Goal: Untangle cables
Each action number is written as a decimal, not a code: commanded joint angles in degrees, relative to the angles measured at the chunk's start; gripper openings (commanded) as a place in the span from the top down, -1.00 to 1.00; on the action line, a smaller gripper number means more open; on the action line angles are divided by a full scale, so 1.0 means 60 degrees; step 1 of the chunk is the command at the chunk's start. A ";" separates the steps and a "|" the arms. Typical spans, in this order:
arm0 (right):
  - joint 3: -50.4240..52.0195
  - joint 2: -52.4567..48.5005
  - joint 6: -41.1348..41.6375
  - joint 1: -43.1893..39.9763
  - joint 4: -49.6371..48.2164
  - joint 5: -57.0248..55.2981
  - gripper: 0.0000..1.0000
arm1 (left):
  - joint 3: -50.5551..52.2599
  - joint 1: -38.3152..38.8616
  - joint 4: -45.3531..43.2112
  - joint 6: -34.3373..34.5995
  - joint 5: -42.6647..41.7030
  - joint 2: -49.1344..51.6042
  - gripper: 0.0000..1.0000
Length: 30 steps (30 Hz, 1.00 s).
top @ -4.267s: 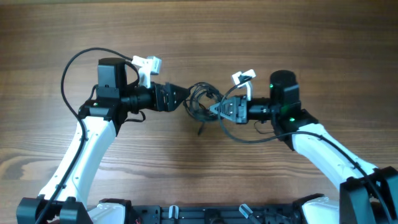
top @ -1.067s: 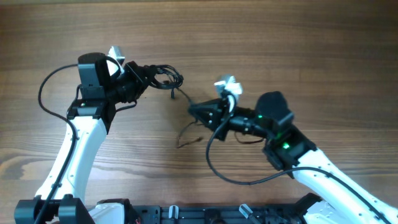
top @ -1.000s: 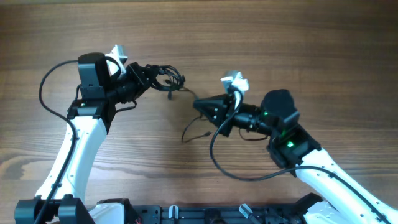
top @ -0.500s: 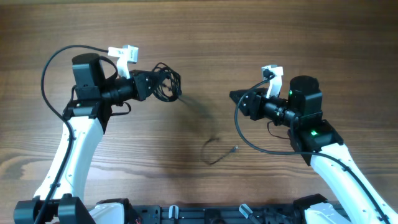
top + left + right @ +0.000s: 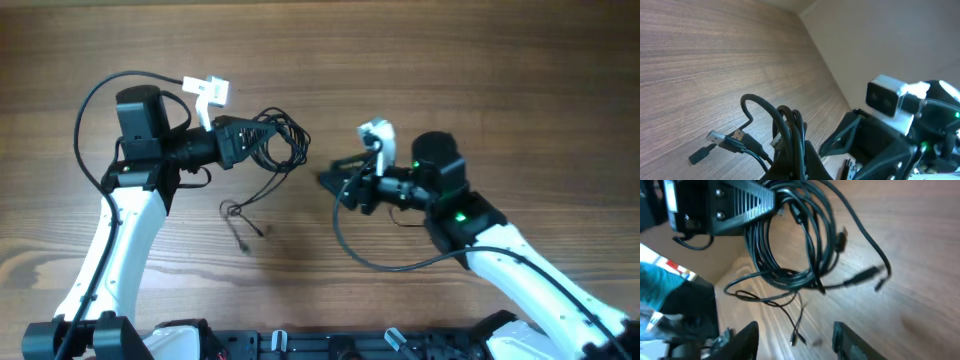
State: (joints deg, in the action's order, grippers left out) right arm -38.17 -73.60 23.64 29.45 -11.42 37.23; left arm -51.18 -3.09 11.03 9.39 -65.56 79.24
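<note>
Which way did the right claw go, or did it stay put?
Yes, it moved. The right gripper slid left in the overhead view, toward the middle of the black base rail and nearer the cables.

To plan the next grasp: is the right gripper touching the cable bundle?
Apart. The overhead view shows bare wood between the right gripper and the cable bundle; its open jaws hold nothing.
</note>
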 commanded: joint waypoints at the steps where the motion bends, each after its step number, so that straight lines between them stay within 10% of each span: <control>1: -0.0062 -0.0838 -0.0856 0.0412 -0.0805 -0.1067 -0.04 | -0.0095 0.0000 -0.0051 0.0535 -0.0331 0.0044 0.92; 7: -0.0066 -0.1978 -0.0816 0.0637 -0.2710 -0.1060 0.10 | -0.0095 0.0521 0.0018 0.0801 -0.0357 0.0044 0.92; 11: -0.0066 -0.2087 -0.0047 0.0634 -0.3461 -0.0703 0.91 | -0.0095 0.0882 0.0015 0.0798 -0.0335 0.0044 0.82; 19: -0.0066 -0.2051 0.0801 0.0517 -0.2761 -0.0047 0.91 | -0.0098 0.0259 0.0007 0.1752 0.0798 0.0044 0.42; 21: -0.0066 -0.2018 0.0834 0.0517 -0.2805 0.0423 0.92 | -0.0098 0.0200 0.0018 0.1767 0.0816 0.0044 0.92; 30: -0.0066 -0.2004 0.0849 0.0306 -0.2809 0.2044 0.91 | -0.0095 0.0251 0.0055 0.2761 0.1927 0.0044 0.70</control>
State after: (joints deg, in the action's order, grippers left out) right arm -38.24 -85.56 28.40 31.66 -28.38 43.70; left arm -51.16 -1.17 12.03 23.53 -57.89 79.29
